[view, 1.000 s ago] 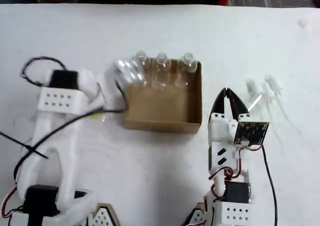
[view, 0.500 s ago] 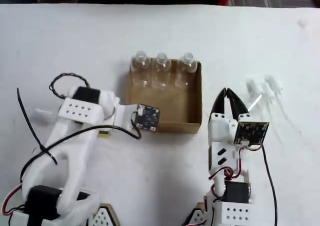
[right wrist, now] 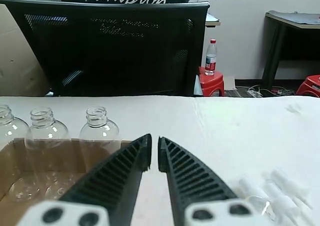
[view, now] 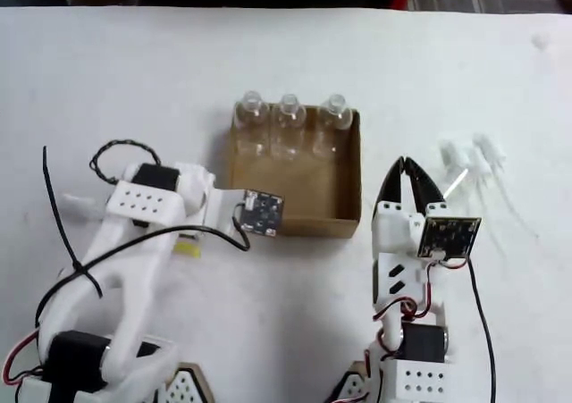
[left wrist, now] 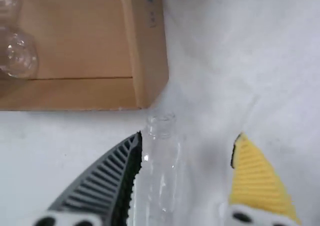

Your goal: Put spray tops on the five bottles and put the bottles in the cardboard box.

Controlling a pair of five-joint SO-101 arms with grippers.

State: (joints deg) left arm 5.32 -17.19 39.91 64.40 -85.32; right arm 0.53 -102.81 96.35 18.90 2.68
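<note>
While left jaws gape, a bottle (left wrist: 159, 171) sits between.

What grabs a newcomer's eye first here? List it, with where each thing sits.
First, the cardboard box in the middle of the table, with three uncapped bottles standing along its far wall. Next, the left arm's jaws stand open around a fourth clear bottle just outside the box's near left corner, the black one against it and the yellow one apart. Loose spray tops lie on the table right of the box.
</note>
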